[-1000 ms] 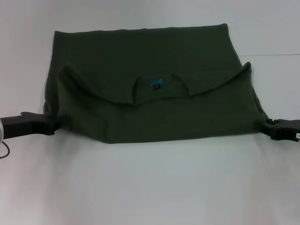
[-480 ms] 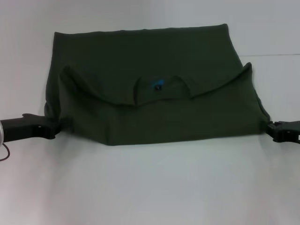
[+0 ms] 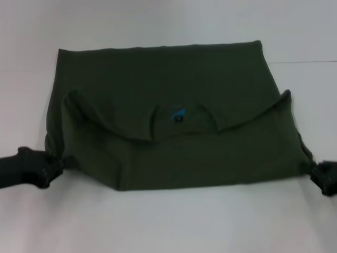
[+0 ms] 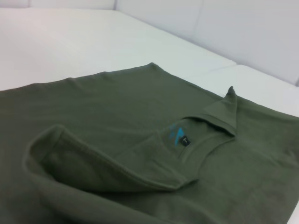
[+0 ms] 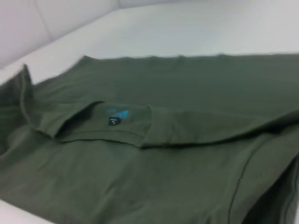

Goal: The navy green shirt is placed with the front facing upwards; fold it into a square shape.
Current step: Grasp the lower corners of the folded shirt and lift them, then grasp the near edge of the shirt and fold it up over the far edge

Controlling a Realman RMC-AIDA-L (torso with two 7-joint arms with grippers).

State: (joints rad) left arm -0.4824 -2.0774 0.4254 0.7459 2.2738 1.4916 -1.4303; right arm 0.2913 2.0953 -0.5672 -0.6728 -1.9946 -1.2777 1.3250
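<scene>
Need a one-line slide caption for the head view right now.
Left tool and right tool at opposite side edges of the half-folded navy green shirt, neck label showing.

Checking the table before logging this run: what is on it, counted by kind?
Shirts: 1, the navy green shirt, partly folded, neck label showing.
Robot hands: 2, left hand and right hand, one at each side edge of the shirt.
Total: 3.

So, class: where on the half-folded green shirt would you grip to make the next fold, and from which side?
Probably at the two near corners of the green shirt, coming in low from each side. The folded edge there is thick and lifted off the table, and the left tool and right tool already sit there.
</scene>
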